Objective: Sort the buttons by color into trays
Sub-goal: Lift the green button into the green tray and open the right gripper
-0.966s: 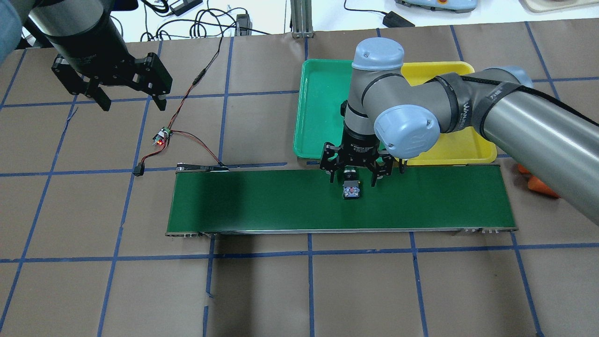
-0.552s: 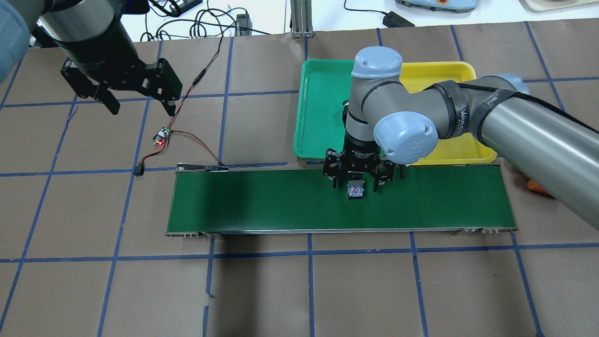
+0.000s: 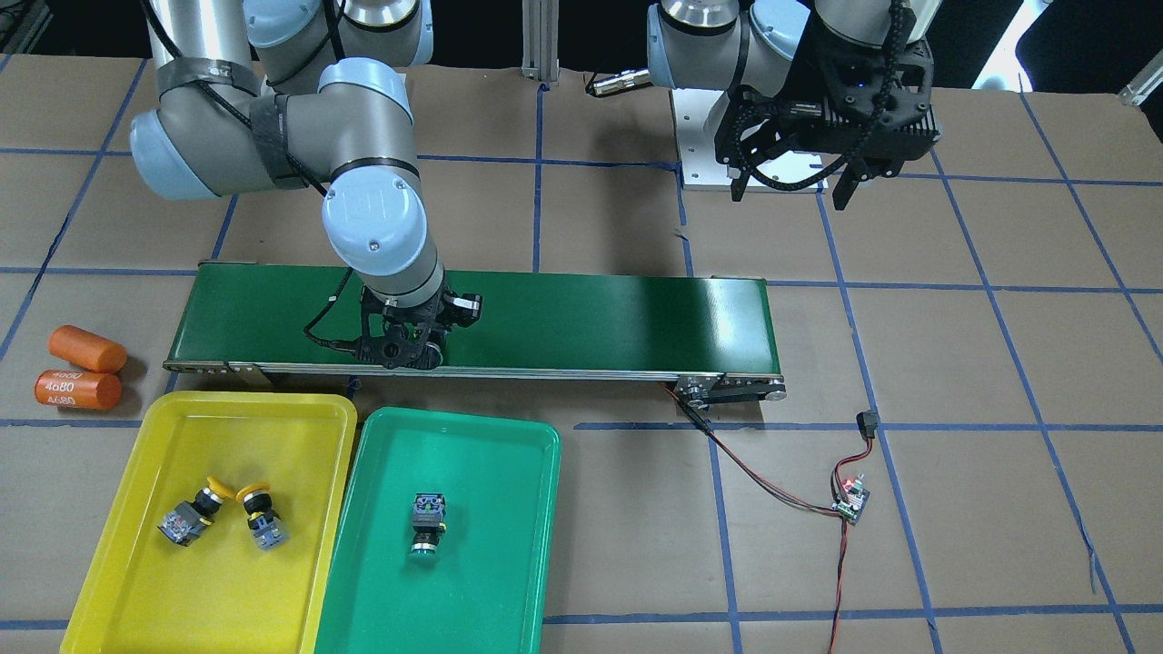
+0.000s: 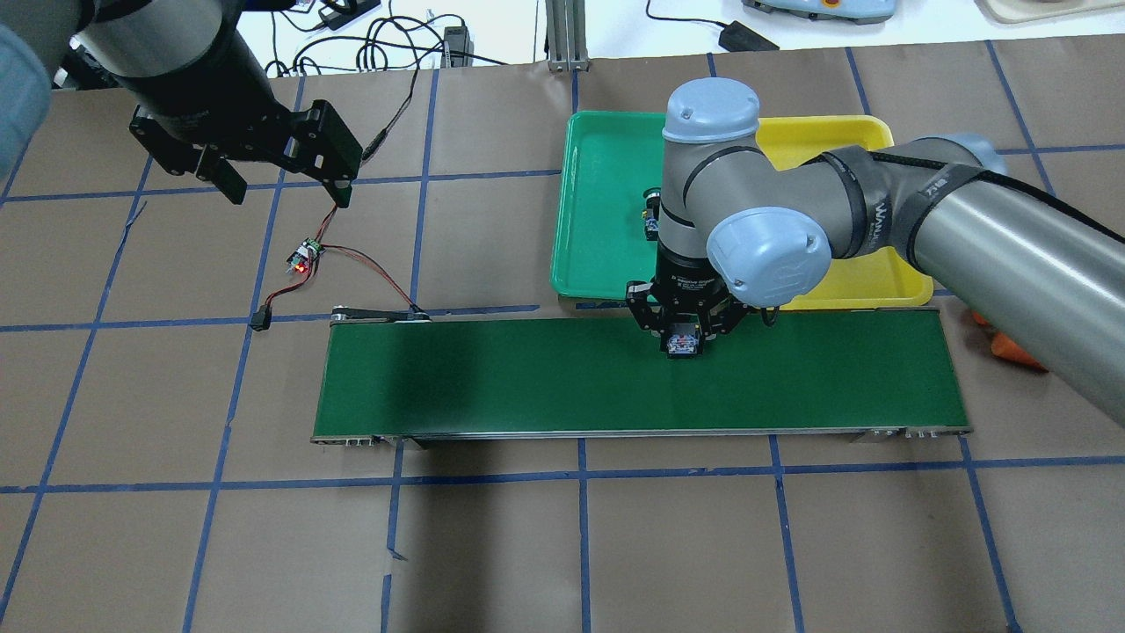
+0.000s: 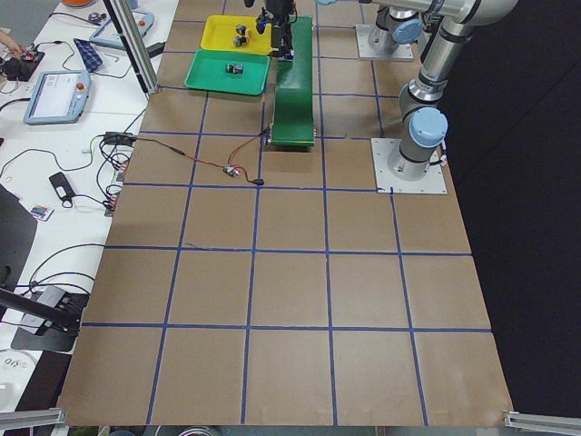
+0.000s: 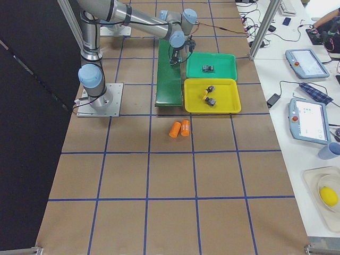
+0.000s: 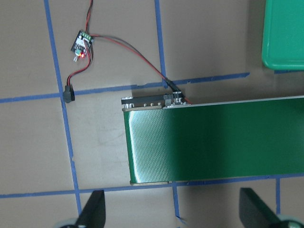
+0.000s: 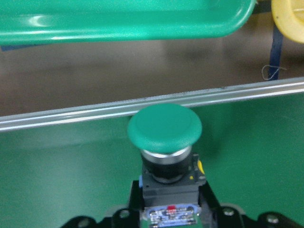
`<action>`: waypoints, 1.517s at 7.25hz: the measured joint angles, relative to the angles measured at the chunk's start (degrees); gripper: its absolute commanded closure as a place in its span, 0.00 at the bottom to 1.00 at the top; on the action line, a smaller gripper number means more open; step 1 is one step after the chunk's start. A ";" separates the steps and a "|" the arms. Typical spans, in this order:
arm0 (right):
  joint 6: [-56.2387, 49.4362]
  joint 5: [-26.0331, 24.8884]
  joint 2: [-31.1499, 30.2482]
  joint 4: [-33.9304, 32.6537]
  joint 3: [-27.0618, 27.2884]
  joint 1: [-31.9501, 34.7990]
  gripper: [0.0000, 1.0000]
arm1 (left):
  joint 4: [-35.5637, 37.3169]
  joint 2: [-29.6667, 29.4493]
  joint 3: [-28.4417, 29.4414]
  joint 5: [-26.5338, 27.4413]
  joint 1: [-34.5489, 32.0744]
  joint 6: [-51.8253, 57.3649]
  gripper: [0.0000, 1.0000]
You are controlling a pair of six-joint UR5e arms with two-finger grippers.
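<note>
My right gripper [image 4: 684, 339] is shut on a green-capped button [image 8: 164, 128] at the belt's tray-side edge. The wrist view shows its black body between my fingers. In the front view the gripper [image 3: 401, 350] hides this button. A second green-capped button [image 3: 427, 520] lies in the green tray [image 3: 454, 418]. Two yellow-capped buttons [image 3: 191, 514] [image 3: 259, 515] lie in the yellow tray [image 3: 254, 401]. My left gripper [image 4: 288, 192] is open and empty, high over the table to the left of the belt.
The long dark-green conveyor belt [image 4: 527, 378] lies in front of both trays. A small circuit board with red and black wires [image 4: 305, 257] lies by the belt's left end. Two orange cylinders [image 3: 82, 365] lie beside the yellow tray.
My right gripper came down around the green-capped button on the belt and shut on its body. My left gripper moved right and a little away from me, still open.
</note>
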 measured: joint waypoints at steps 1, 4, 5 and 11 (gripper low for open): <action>0.02 0.04 -1.30 -4.30 -0.27 0.00 1.00 | -2.06 0.09 0.98 2.18 0.04 -0.09 0.00; -0.62 -0.13 -1.79 -24.98 -0.37 0.00 0.01 | -3.40 -0.87 2.38 2.40 0.28 -0.42 0.00; -0.59 -0.17 -1.50 -28.99 -0.30 0.00 0.00 | -3.34 -0.90 2.53 1.35 0.61 -0.45 0.00; -0.19 0.02 -3.29 -17.44 -1.09 -1.14 0.00 | -1.48 0.00 1.09 -2.51 4.21 -1.15 0.00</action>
